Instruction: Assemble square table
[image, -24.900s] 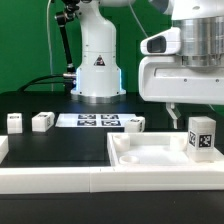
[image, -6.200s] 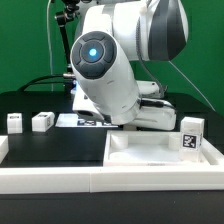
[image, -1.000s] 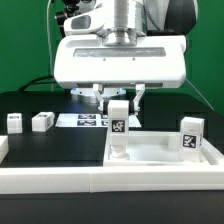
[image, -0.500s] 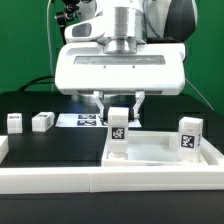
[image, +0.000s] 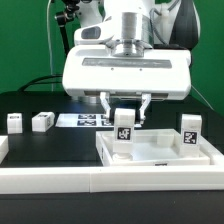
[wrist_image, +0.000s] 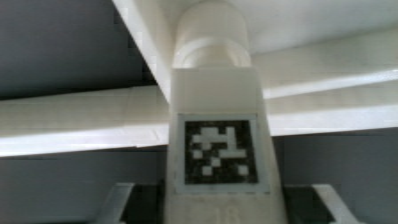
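Since half a second before, the square table (image: 165, 158) had turned a little, and the gripped leg had moved slightly toward the exterior view's right; the gripper (image: 124, 112) was clamped on that leg's upper sides, holding it upright at the slab's corner on the left; a second leg (image: 190, 136) stood at the opposite corner. Both parts looked like light, stiff, smooth plastic; the leg's flat faces seemed the right hold, though the slab would probably skid easily.

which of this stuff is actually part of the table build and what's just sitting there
Part of the job: tabletop slab; gripped leg in the hand; upright leg on the slab; two loose legs.
Just lying about: marker board; long white rail.
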